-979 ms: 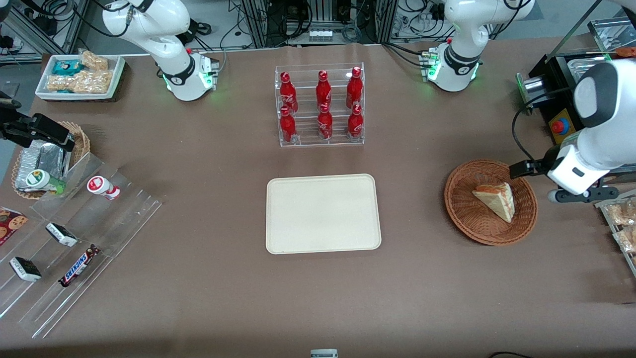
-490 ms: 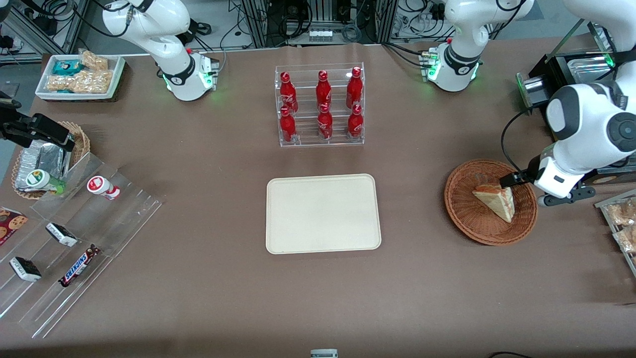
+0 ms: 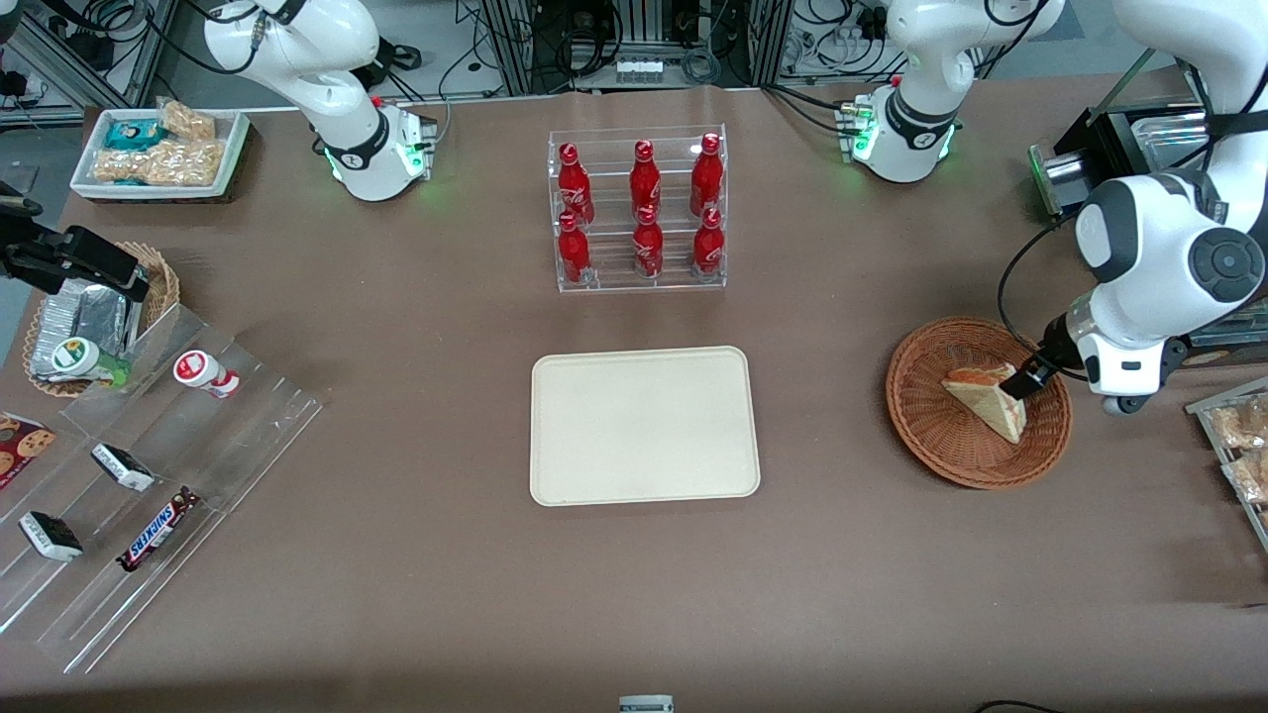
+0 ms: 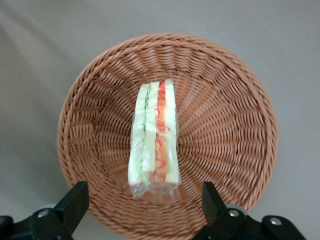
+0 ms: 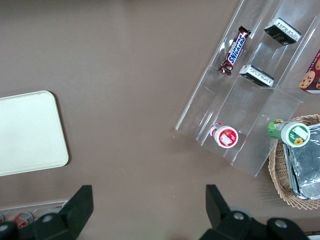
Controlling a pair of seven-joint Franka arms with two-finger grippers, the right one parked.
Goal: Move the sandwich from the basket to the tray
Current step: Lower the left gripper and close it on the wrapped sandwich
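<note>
Snack packs fill a white tray (image 3: 158, 149) at the parked arm's end of the table, and nearer the front camera from it a small wicker basket (image 3: 158, 282) holds foil packs (image 3: 84, 315). Nearer the camera again, a clear stepped acrylic stand (image 3: 178, 465) carries a small red-capped bottle (image 3: 205, 373), two dark wrapped bars and a Snickers bar (image 3: 157, 529).

At mid-table a clear rack (image 3: 639, 208) holds six red cola bottles (image 3: 646, 178) in two rows. Closer to the front camera than the rack lies the cream-beige tray (image 3: 644, 426), flat on the brown cloth with nothing on it.

Toward the working arm's end sits the round wicker basket (image 3: 941, 436), well apart from the tray. In it lies the sandwich (image 3: 986, 396), a triangular wedge in clear wrap; the wrist camera sees its edge on, with pale bread, green and red-orange filling layers (image 4: 154, 137). The gripper (image 3: 1020, 381) hangs over the basket at the sandwich's wide end, near the basket's rim. In the wrist camera its two black fingers (image 4: 72, 205) are spread wide, one on each side of the sandwich's near end, clear of the wrap and gripping nothing.
</note>
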